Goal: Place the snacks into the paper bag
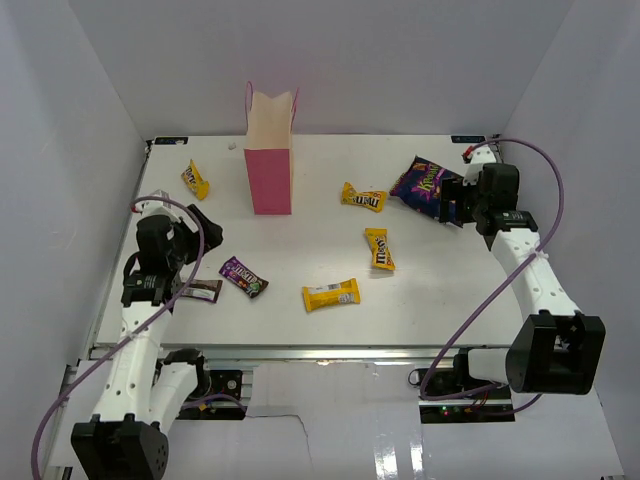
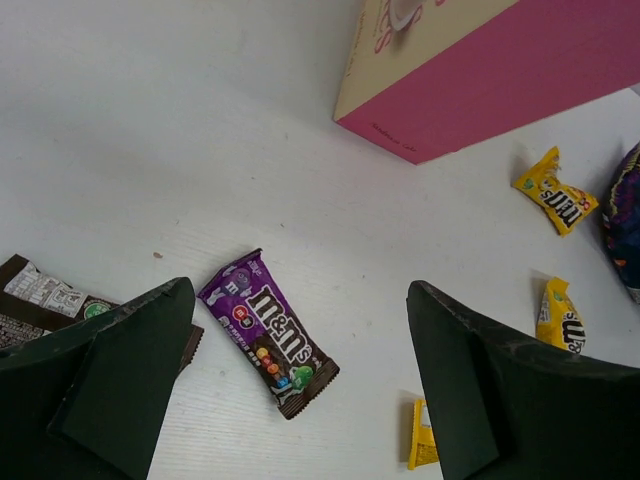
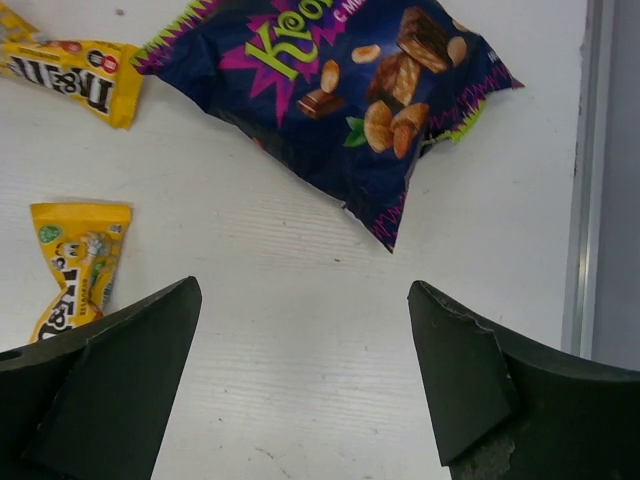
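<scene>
— What can you read from your end?

— On my left wrist camera, the purple packet [image 2: 268, 335] says "m&m's" in white. The yellow packet [image 2: 556, 192] near the paper bag [image 2: 470, 90] has the same mark in brown.

— And the right wrist?

— The blue snack bag [image 3: 340, 100] has big green letters. I read "Kpo", the rest cut off at the frame's edge, with a small white "C M" beside it.

— Anything on the paper bag?

— Pink script on its cream side, but I can't make it out.
</scene>
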`<state>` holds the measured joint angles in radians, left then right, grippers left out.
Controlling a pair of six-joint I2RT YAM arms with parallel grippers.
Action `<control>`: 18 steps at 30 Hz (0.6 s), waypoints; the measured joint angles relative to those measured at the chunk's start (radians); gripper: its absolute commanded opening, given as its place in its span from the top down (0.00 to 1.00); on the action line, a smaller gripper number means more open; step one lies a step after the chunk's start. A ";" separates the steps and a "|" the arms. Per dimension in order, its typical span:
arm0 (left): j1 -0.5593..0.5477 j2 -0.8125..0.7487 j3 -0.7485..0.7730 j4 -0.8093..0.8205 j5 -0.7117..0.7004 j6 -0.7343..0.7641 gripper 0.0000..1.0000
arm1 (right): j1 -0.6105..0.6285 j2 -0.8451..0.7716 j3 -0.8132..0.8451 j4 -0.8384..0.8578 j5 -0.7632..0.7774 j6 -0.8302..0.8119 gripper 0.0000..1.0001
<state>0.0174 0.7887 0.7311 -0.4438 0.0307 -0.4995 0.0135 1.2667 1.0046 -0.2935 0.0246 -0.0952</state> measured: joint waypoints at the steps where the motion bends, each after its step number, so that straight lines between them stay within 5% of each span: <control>1: 0.001 0.025 0.005 0.000 -0.005 -0.002 0.02 | 0.000 0.006 0.012 -0.003 -0.026 -0.011 0.10; 4: 0.035 0.136 0.031 0.002 -0.001 0.001 0.02 | -0.001 0.025 0.063 -0.014 -0.150 -0.079 0.10; 10: 0.342 0.426 0.089 0.053 0.148 -0.032 0.02 | 0.029 0.077 0.175 -0.090 -0.414 -0.343 0.10; 18: 0.412 1.009 0.574 0.063 0.336 -0.089 0.02 | 0.047 0.224 0.184 -0.172 -0.608 -0.467 0.10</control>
<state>0.4290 1.7977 1.3048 -0.3813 0.3668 -0.5884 0.0601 1.4906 1.1885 -0.4652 -0.5838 -0.5617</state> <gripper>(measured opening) 0.976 0.901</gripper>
